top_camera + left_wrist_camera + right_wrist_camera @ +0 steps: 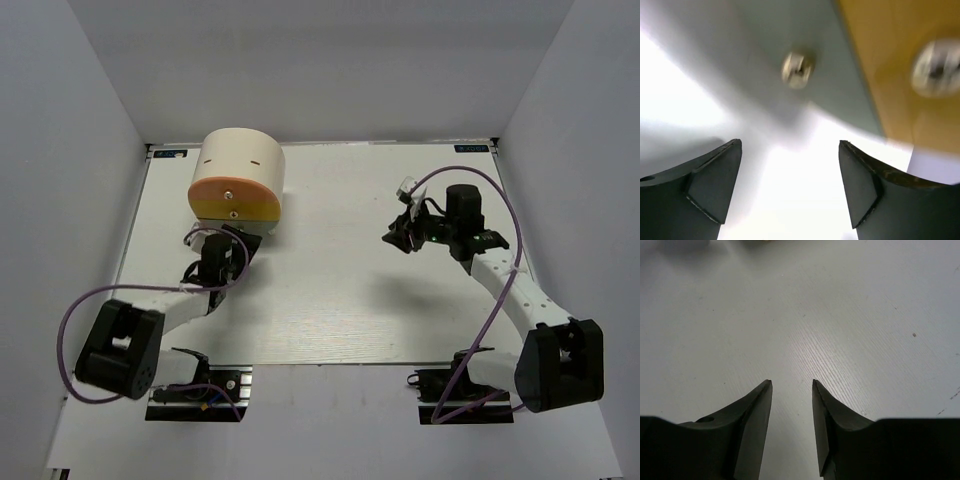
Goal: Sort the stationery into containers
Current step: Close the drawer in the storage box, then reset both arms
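Observation:
The cream half-cylinder organiser (pixel 240 158) stands at the table's back left, its flat front facing me. An orange drawer (pixel 235 190) sits above a yellow drawer (pixel 240 212), each with a small round knob, and both look closed. My left gripper (pixel 220 242) is open and empty, just in front of the grey drawer below the yellow one. In the left wrist view my left gripper (pixel 790 142) is wide open, with a blurred grey drawer face (pixel 890 75) and its knob (pixel 937 67) close ahead. My right gripper (pixel 398 238) (pixel 791 381) is open and empty over bare table. No stationery is in view.
The white table (pixel 330 300) is boxed in by grey walls at the back and both sides. Purple cables (pixel 75 320) loop beside each arm. In the left wrist view the grey drawer with a second small knob (pixel 797 69) lies left of the yellow face.

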Controlling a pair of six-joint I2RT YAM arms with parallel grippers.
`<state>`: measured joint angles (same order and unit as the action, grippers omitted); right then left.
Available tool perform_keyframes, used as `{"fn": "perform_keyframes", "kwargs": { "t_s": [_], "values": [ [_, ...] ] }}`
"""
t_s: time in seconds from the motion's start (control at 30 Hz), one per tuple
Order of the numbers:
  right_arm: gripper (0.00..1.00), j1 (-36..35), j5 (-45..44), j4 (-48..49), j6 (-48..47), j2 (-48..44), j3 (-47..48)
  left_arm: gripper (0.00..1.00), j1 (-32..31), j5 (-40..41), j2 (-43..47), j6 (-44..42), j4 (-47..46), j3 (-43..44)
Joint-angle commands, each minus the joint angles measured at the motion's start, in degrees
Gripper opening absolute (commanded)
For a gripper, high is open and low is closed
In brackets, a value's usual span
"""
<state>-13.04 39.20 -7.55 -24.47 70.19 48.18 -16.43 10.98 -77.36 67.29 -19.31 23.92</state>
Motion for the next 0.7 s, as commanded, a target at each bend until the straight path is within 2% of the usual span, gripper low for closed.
{"fn": "perform_keyframes", "kwargs": {
  "t_s": [0.0, 0.03, 0.13, 0.23, 0.27, 0.33, 0.37, 0.5, 0.67],
  "values": [
    [0.46, 0.64, 0.96, -0.45, -0.14, -2.08, -1.51, 0.9, -0.54, -6.23, 10.52, -4.08, 5.23, -5.7],
    [0.48, 0.65, 0.97, -0.53, -0.14, -2.08, -1.6, 0.9, -0.54, -6.24, 10.57, -4.79, 5.25, -6.77],
    [0.52, 0.99, 0.7, -0.8, 0.65, -2.87, -2.22, 0.93, -0.54, -6.76, 21.96, -8.9, 12.61, -8.98],
    [0.65, 1.52, -1.31, -0.62, 4.06, -2.7, -1.95, 0.98, -0.54, -9.12, 32.86, -14.18, 18.95, -8.98],
    [0.72, 1.52, -5.41, 0.51, 9.56, -2.69, -1.87, 1.0, -0.54, -10.27, 35.15, -19.77, 20.44, -8.37],
    [0.8, 2.05, -10.95, 1.66, 16.51, -2.96, -1.17, 1.0, -0.54, -12.12, 40.96, -24.55, 22.81, -7.5],
    [0.9, 2.05, -12.9, 1.66, 19.78, -3.13, -0.9, 1.0, -0.54, -12.13, 42.63, -27.44, 24.22, -6.44],
    [0.9, 2.31, -24.31, 1.4, 24.02, -5.76, 0.07, 1.0, -0.54, -11.6, 48.18, -33.71, 31.24, -3.01],
    [0.9, 2.23, -31.1, 0.26, 22.98, -8.23, -0.98, 1.0, -0.54, -9.58, 49.41, -38.8, 34.42, 2.96]
  ]
}}
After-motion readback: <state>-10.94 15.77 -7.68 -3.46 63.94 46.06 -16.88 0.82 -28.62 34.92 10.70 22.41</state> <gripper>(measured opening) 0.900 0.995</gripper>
